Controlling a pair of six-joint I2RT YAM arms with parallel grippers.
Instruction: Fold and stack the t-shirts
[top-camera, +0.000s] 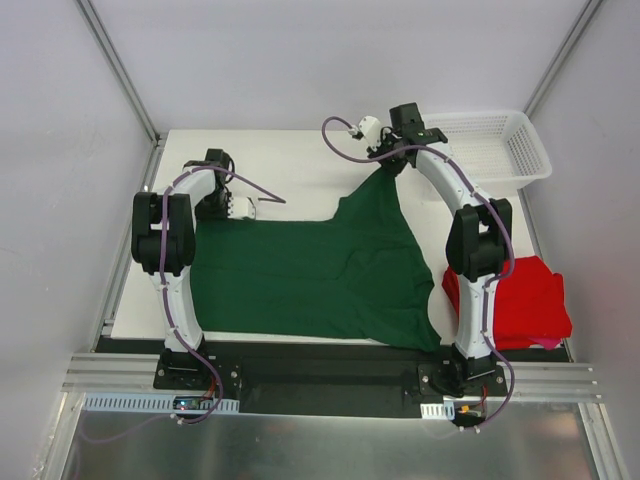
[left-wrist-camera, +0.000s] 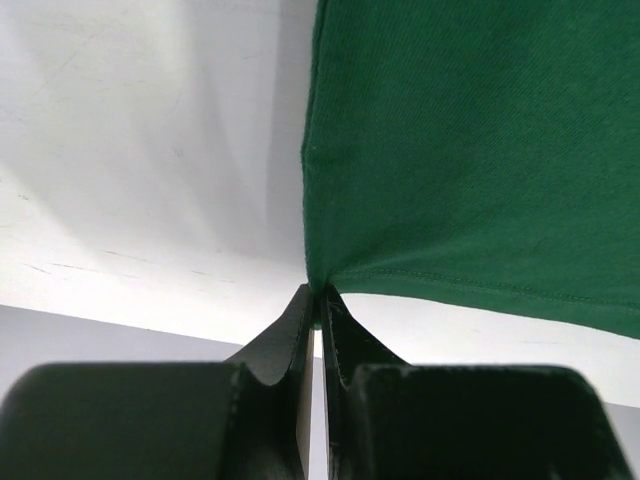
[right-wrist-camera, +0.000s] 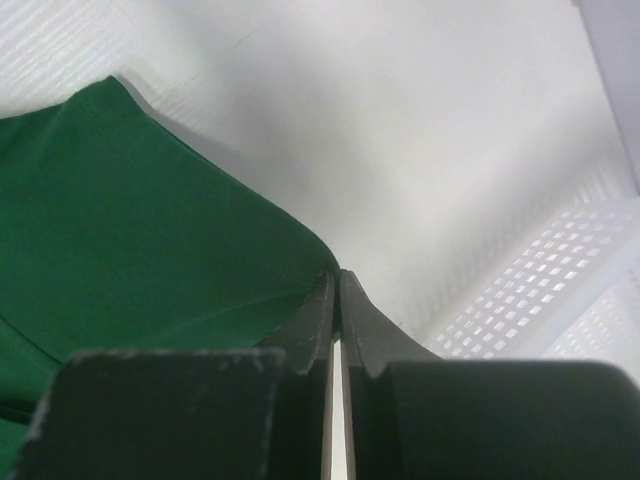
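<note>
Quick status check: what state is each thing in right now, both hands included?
green t-shirt: unfolded, spread on the table, an edge pinched by each hand.
red t-shirt: folded compactly, lying near right.
basket: upright, looks empty.
left hand: shut on green t-shirt.
right hand: shut on green t-shirt.

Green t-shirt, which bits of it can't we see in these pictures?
Top view: the left arm covers the left edge of the dark green cloth t-shirt; the right arm hides part of the bright red cloth t-shirt.
Left wrist view: only its pinched corner shows; the rest is cut off.
Right wrist view: the white plastic mesh basket is blurred, cut off at the right.
</note>
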